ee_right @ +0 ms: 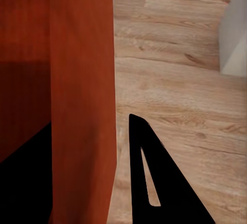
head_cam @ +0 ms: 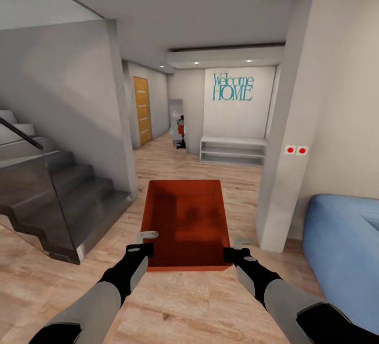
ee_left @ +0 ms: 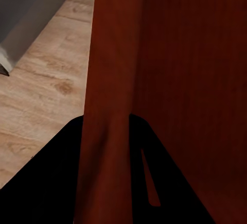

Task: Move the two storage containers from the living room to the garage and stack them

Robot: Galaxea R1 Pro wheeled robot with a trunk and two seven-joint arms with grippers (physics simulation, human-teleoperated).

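Head view, wood-plank floor (head_cam: 184, 302), hallway, staircase (head_cam: 58, 196)

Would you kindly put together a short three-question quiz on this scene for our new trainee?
1. True or false: the storage container is empty.
2. Each pincer grips which part of the container? A) its floor B) a side wall C) a lid
3. Fill in: the sofa at the robot's right is ____ in colour.

Key:
1. True; its bare floor shows in the head view.
2. B; the left pincer straddles the left wall, and the right pincer straddles the right wall.
3. Blue.
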